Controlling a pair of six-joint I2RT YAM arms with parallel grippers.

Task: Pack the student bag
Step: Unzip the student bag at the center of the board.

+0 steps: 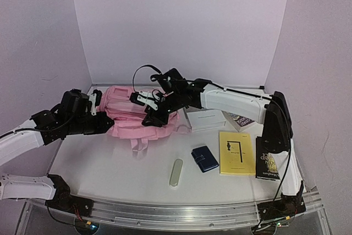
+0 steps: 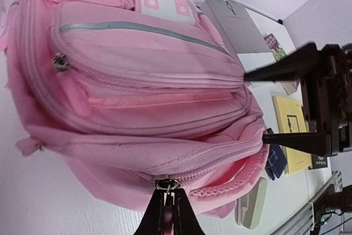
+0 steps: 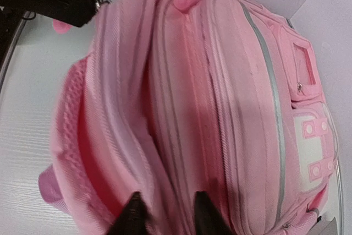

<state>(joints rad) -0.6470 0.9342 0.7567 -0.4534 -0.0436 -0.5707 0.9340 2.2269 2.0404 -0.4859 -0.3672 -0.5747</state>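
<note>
student bag (image 1: 125,115) lies lengthwise near the table's (image 1: 110,169) far edge, left tool (image 2: 166,195) pinched shut on the zip pull (image 2: 166,183) at its left end, right tool (image 3: 168,197) open just over its middle.

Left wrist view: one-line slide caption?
Left claw shut on the zip pull of the pink student bag, right claw open against the bag's side.

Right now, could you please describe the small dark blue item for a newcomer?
Find the pink backpack. Toward the near edge, between a pale oblong case and a yellow book, lies the dark blue item. Unlike both, it is small and navy.
</note>
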